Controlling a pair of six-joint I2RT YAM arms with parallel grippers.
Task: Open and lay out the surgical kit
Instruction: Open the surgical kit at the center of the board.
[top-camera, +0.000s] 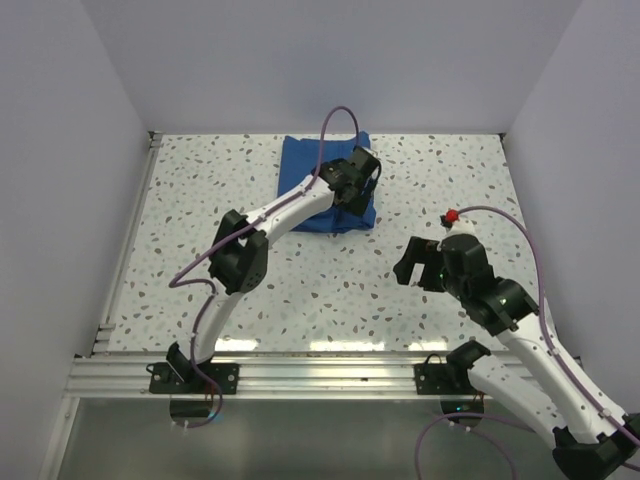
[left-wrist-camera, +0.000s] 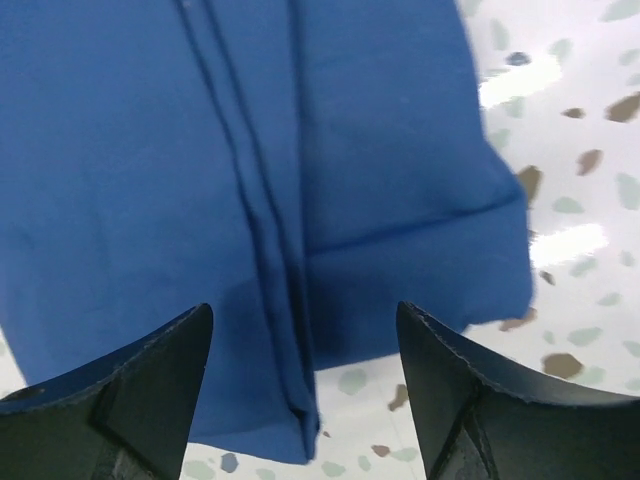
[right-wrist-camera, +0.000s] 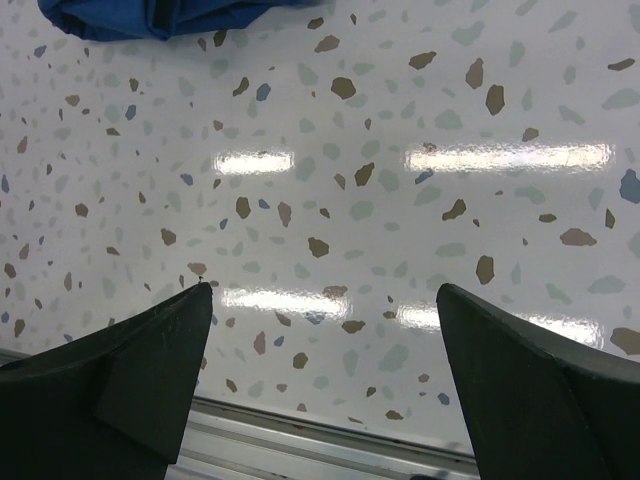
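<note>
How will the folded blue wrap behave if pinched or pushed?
Likely floppy: the blue wrap shows soft creases and layered folds. A pinched flap would probably peel up alone. The glossy table may let it slide.

The left gripper is covering part of the blue wrap; its folds are hiding the inside; the right wrist view's upper edge is cutting it off.

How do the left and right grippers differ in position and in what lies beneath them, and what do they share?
The left gripper hangs over the folded royal-blue cloth bundle; the right gripper hangs over speckled white table, apart from it. The left gripper reaches to the table's far side; the right gripper sits toward its near edge. Both have black fingers open, holding nothing.
</note>
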